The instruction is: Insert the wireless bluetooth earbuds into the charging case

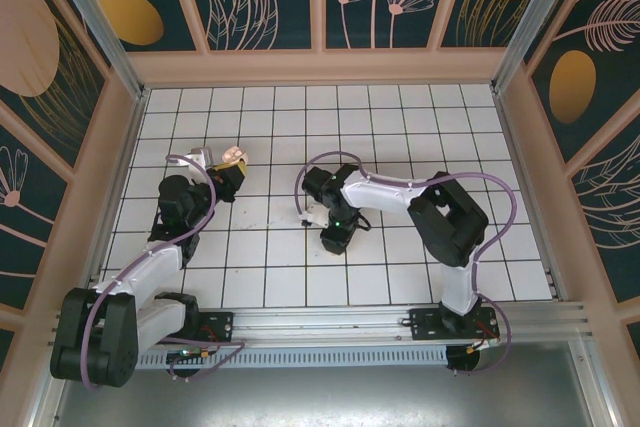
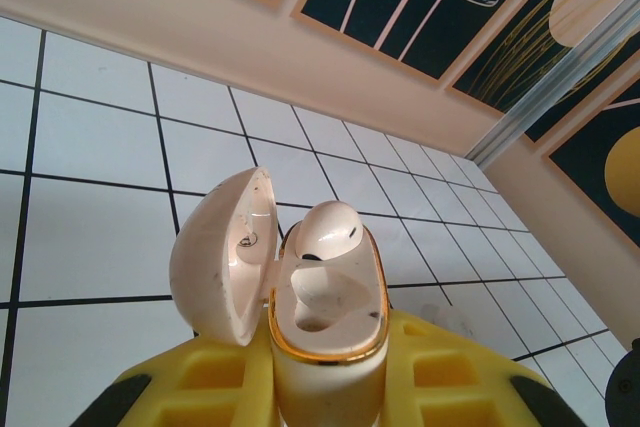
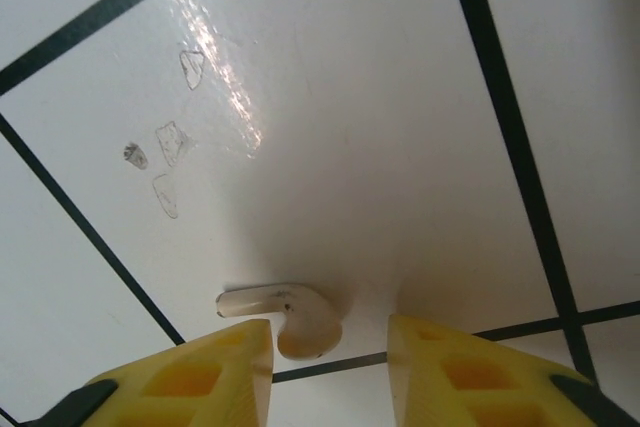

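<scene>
I am gripping a small pinkish-beige rounded plastic charging case (image 2: pixel 330 347) in my left tool (image 2: pixel 330 385). The yellow fingers (image 2: pixel 215 387) are closing tight on both sides of its lower body and lifting it off the white tiled tabletop (image 2: pixel 90 237). In the overhead view it is sitting at the end of the left tool (image 1: pixel 232 169), on the left side of the tabletop toward the back.

The case has a thin gold rim round its mouth. Its domed lid (image 2: pixel 215 257) is hanging open to the left in the wrist view. The long axis is running straight out along the tool, with the mouth facing away from the fingers. One glossy white earbud (image 2: pixel 325 232) is sitting in the far end of the recess.

My right tool (image 3: pixel 330 347) is hovering low near the middle of the tabletop, its jaws parting and gripping nothing. A second white plastic earbud (image 3: pixel 295 317) is lying flat on a tile between them, just beside the left-hand finger (image 3: pixel 215 372) in the wrist view. Its stem is pointing left and its bulb is turning toward the tool.
</scene>
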`<act>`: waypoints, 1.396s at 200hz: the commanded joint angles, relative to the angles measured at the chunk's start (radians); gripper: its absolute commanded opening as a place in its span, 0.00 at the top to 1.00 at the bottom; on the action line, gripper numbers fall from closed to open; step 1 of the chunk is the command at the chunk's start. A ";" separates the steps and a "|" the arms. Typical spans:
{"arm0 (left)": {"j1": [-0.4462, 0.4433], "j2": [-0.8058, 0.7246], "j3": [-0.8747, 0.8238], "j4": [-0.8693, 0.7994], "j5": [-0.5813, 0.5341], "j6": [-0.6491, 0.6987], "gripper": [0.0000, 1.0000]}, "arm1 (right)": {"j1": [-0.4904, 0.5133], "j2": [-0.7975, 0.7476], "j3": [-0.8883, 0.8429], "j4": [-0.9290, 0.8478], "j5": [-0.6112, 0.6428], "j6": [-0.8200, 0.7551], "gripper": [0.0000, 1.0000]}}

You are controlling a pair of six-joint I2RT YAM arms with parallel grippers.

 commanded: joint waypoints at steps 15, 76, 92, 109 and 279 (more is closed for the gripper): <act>0.007 0.000 0.022 -0.005 0.015 0.025 0.80 | -0.021 -0.076 0.039 0.006 -0.023 0.107 0.62; 0.008 0.007 0.033 -0.010 0.017 0.025 0.81 | -0.094 -0.245 0.006 0.002 -0.108 0.897 0.64; 0.007 0.014 0.034 -0.004 0.024 0.022 0.81 | -0.081 -0.266 -0.059 0.008 -0.162 1.087 0.64; 0.006 0.016 0.030 0.007 0.026 0.016 0.81 | -0.061 -0.274 -0.121 0.048 -0.207 1.209 0.64; 0.007 0.014 0.020 0.013 0.030 0.021 0.81 | -0.052 -0.134 -0.221 0.206 -0.154 1.297 0.64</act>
